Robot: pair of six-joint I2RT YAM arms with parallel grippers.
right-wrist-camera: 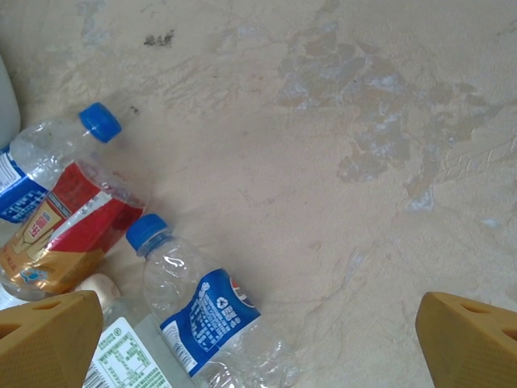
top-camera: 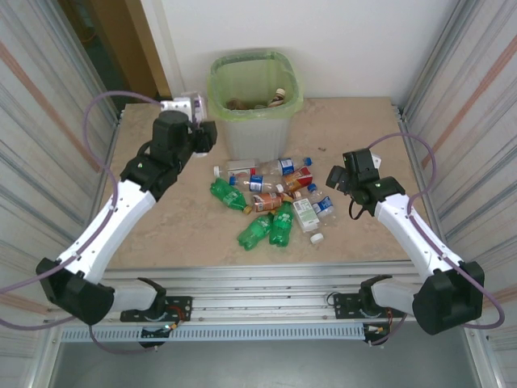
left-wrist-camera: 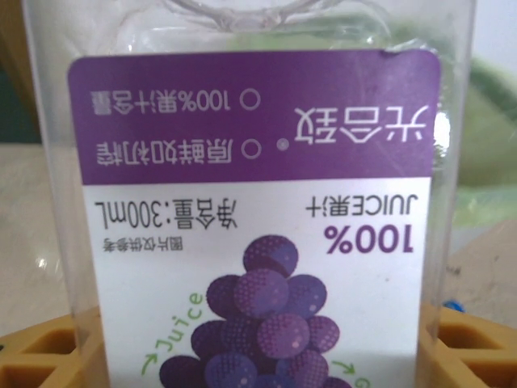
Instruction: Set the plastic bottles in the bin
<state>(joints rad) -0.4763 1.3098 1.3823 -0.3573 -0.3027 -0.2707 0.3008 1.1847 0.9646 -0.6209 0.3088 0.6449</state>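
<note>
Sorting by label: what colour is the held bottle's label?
Juice bottle label purple and white; left wrist view.

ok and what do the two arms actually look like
Both the left arm and right arm have white link shells with bulky black joints and black wrists. A thin lilac cable loops loosely along each. The fingers are chunky mustard-yellow blocks with square hollows.

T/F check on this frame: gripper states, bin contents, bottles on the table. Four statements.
1. The left gripper holds a purple-labelled grape juice bottle. True.
2. The right gripper is shut on a blue-capped bottle. False: it is open and empty above the table.
3. The bin is empty. False: items lie in its green bag.
4. Green bottles lie on the table. True.
</note>
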